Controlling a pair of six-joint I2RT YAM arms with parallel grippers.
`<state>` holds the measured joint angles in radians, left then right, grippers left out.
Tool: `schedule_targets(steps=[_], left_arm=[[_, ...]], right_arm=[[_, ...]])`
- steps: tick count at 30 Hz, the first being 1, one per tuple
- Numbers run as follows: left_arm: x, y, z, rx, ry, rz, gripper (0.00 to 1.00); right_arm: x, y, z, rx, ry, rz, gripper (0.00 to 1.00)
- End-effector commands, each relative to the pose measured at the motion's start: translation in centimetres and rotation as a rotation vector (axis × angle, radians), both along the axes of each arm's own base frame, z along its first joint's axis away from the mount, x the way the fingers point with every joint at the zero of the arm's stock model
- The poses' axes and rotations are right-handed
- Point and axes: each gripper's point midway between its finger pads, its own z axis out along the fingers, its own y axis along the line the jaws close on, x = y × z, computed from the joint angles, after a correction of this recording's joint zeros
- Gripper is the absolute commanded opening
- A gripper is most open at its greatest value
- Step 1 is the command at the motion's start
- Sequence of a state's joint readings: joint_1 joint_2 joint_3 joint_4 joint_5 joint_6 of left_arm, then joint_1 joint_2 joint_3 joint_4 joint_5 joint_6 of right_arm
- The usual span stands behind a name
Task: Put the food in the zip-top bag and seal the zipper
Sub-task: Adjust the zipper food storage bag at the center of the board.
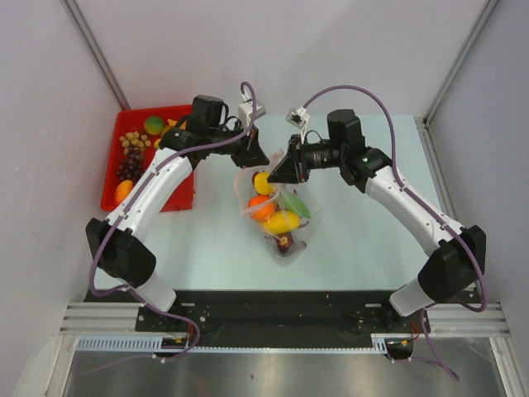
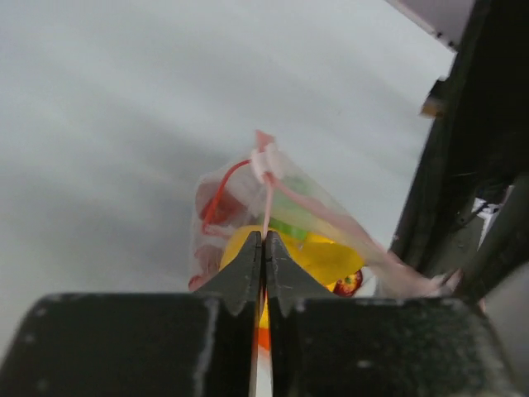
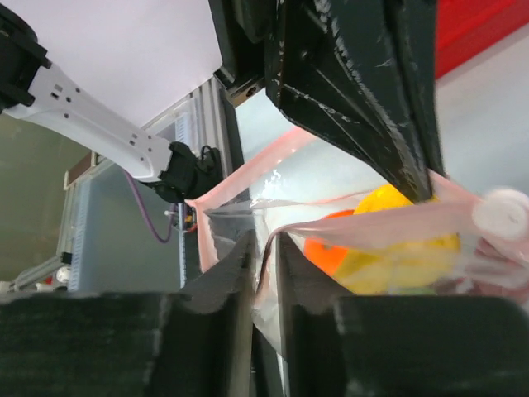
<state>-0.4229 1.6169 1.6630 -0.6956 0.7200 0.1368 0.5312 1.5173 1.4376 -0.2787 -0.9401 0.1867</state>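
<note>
Pale counter [image 1: 364,240], grey walls [image 1: 248,50]: left tool [image 2: 264,237] clamps the zipper [image 2: 269,198] of the zip-top bag [image 1: 289,246]; right tool [image 3: 264,241] stands slightly parted around its edge; red tray [image 1: 107,195] lies outboard of the left tool.

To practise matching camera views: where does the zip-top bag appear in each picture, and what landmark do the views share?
Top external: zip-top bag at the centre, right of the red tray.
Left wrist: zip-top bag at the centre, its edge pinched in the left gripper.
Right wrist: zip-top bag at lower right, its edge between the right gripper's fingers.
Shared landmark: the yellow food inside it.
</note>
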Motion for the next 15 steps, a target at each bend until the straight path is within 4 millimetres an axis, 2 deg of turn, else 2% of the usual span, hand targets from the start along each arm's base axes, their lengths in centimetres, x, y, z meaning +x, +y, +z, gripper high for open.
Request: schedule_targets(steps=[1,2,3,5,6,7,9,10,15], left_arm=[[-3.6,-2.8,2.6,-0.135,0.060,-0.178,0.00],[-3.9,-3.0,2.2,-0.132,0.064,-0.192,0.00],[-4.4,-3.1,1.9,-0.131,0.062,-0.219,0.00],[-4.9,-3.1,1.3,-0.134,0.076,-0.242,0.00],[-4.9,-3.1,1.2,-0.134,0.065,-0.246,0.00],[-4.9,-3.2,1.0,-0.134,0.064,-0.254,0.00],[-5.0,-3.4,1.0,-0.143,0.061,-0.282,0.00],[-4.8,-3.5,1.1,-0.146,0.053,-0.286,0.00],[-4.9,-4.3,1.2,-0.170,0.051,-0.367,0.00]], right_arm=[[-1.0,0.3,1.9,0.018,-0.174,0.028,0.45],[-1.1,0.3,1.8,0.012,-0.183,0.035,0.49],[-1.3,-0.1,1.3,-0.010,-0.169,0.031,0.61],[-1.7,-1.4,1.5,-0.037,-0.237,0.031,0.78],[-2.2,-2.4,0.8,-0.079,-0.222,0.022,0.93],[-2.3,-3.6,1.5,-0.089,-0.289,0.011,0.96],[-2.9,-5.4,1.0,-0.144,-0.303,-0.001,0.97],[-3.0,-6.5,1.5,-0.161,-0.379,-0.009,0.97],[-3.2,-10.3,0.1,-0.295,-0.443,-0.074,0.95]])
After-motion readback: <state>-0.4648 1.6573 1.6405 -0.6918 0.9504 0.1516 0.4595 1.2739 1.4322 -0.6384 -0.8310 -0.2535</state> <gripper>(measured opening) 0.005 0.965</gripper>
